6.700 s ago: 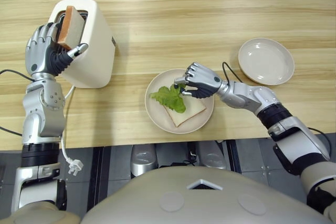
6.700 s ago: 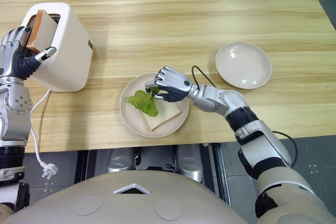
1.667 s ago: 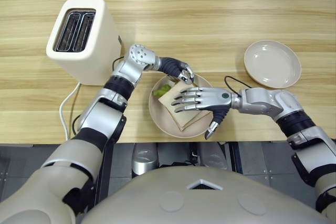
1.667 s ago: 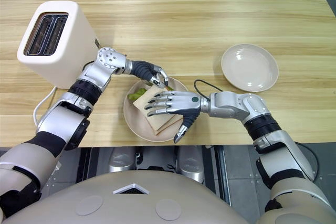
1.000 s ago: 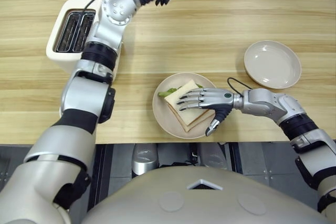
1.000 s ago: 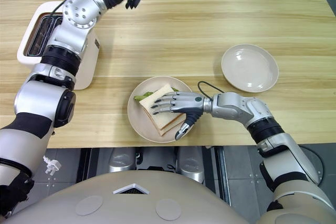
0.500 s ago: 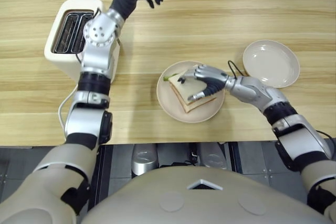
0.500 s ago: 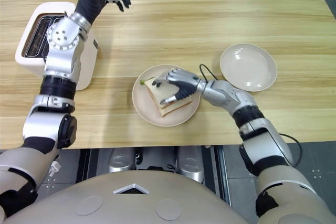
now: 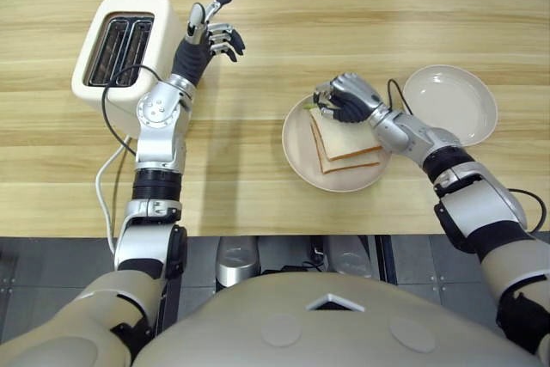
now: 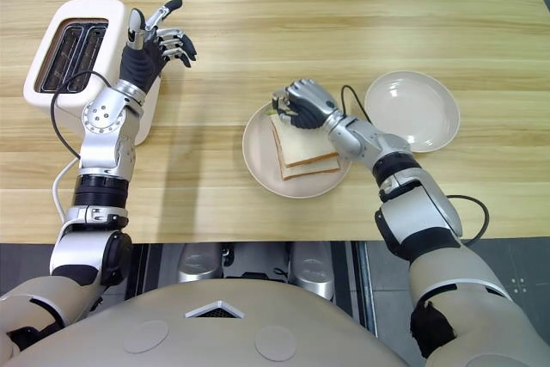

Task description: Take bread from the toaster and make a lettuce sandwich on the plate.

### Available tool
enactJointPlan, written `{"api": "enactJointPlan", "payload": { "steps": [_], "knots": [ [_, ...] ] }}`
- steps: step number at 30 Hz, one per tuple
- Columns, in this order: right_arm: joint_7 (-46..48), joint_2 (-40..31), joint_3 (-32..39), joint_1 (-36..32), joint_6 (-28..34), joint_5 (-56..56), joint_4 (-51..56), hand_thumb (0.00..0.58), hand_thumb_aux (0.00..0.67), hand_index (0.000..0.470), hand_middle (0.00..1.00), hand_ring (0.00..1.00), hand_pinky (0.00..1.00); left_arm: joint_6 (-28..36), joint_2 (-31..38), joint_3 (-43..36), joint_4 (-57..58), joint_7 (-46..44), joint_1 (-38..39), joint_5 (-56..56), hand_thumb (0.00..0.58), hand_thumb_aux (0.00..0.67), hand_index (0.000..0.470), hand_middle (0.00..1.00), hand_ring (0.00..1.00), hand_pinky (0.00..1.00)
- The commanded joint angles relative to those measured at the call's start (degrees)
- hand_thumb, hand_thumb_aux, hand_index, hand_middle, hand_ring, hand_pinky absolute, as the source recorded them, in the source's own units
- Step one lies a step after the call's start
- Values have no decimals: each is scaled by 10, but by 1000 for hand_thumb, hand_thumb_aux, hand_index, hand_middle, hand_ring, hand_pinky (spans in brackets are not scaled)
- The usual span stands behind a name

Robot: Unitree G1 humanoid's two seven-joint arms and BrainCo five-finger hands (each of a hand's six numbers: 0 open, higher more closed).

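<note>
Supervisor: Status of the bread and the toaster?

Inspector: The toaster stands at the left of the table, and both of its slots show dark. Two slices lie stacked as a sandwich on the plate, the upper one set slightly askew on the lower. A sliver of lettuce pokes out at the stack's far left corner.

Supervisor: And the hands?

Inspector: The left hand is raised just beside the toaster's right side. It holds nothing, its fingers loosely spread with one pointing up. The right hand sits at the far corner of the sandwich, fingers curled, tips against the upper slice where the lettuce shows. Nothing is seen lifted in it. Whether it nips the leaf cannot be made out.

Supervisor: Assessment of progress?

Inspector: Judged from the layout, the task is essentially complete: bread out, lettuce between the slices, the stack on the plate. What appears to be left is minor, namely squaring the upper slice or tucking the leaf, then drawing the right hand clear.

Supervisor: Anything else noted?

Inspector: A second plate lies just beside the first, to its right, and plays no part.
</note>
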Motion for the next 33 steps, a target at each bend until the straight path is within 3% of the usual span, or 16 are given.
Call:
{"api": "enactJointPlan", "payload": {
  "steps": [1, 6, 10, 13, 14, 15, 16, 17, 18, 21, 24, 28, 33],
  "knots": [
    [-29, 2, -44, 2, -79, 49, -40, 580, 670, 460, 1000, 1000, 1000, 8, -16, -21, -24, -3, 24, 5, 0, 0, 0, 561, 561, 561],
    [0, 3, -98, 22, -158, 141, -97, 580, 670, 460, 1000, 1000, 1000, 0, -26, -44, -49, -3, 50, 21, 0, 0, 0, 557, 557, 557],
    [136, -14, -83, 59, -173, 306, -134, 580, 670, 460, 1000, 1000, 1000, 6, -21, -65, -105, -20, 84, 21, 0, 0, 0, 569, 569, 569],
    [376, -67, -30, 143, -85, 547, -243, 580, 670, 460, 1000, 1000, 1000, 16, 3, -101, -172, -79, 145, 12, 0, 0, 0, 612, 612, 612],
    [458, -84, -28, 173, -42, 620, -283, 580, 670, 460, 1000, 1000, 1000, 15, 15, -113, -191, -105, 167, 6, 40, 24, 16, 690, 690, 690],
    [569, -109, -31, 210, 38, 706, -335, 580, 670, 460, 1000, 1000, 1000, 11, 32, -129, -211, -139, 194, -6, 40, 24, 16, 690, 690, 690],
    [665, -138, -33, 245, 91, 768, -375, 580, 670, 460, 1000, 1000, 1000, 9, 50, -142, -230, -171, 219, -19, 438, 339, 233, 1000, 1000, 1000],
    [735, -160, -45, 272, 139, 808, -398, 580, 670, 460, 1000, 1000, 1000, 8, 66, -152, -247, -199, 243, -32, 558, 539, 370, 1000, 1000, 1000],
    [808, -188, -54, 301, 192, 840, -420, 580, 670, 460, 1000, 1000, 1000, 9, 83, -161, -266, -226, 267, -47, 580, 670, 460, 1000, 1000, 1000],
    [919, -242, -88, 357, 277, 868, -446, 580, 670, 460, 1000, 1000, 1000, 20, 128, -186, -309, -287, 322, -76, 580, 670, 460, 1000, 1000, 1000],
    [970, -265, -112, 391, 316, 841, -463, 580, 670, 460, 1000, 1000, 1000, 27, 158, -209, -323, -314, 346, -67, 580, 670, 460, 1000, 1000, 1000],
    [963, -264, -117, 393, 307, 710, -429, 580, 670, 460, 1000, 1000, 1000, -15, 171, -263, -276, -266, 327, 88, 580, 670, 460, 1000, 1000, 1000],
    [860, -255, -79, 368, 250, 455, -370, 580, 670, 460, 1000, 1000, 1000, -72, 153, -343, -171, -141, 273, 314, 580, 670, 460, 1000, 1000, 1000]
  ]
}}
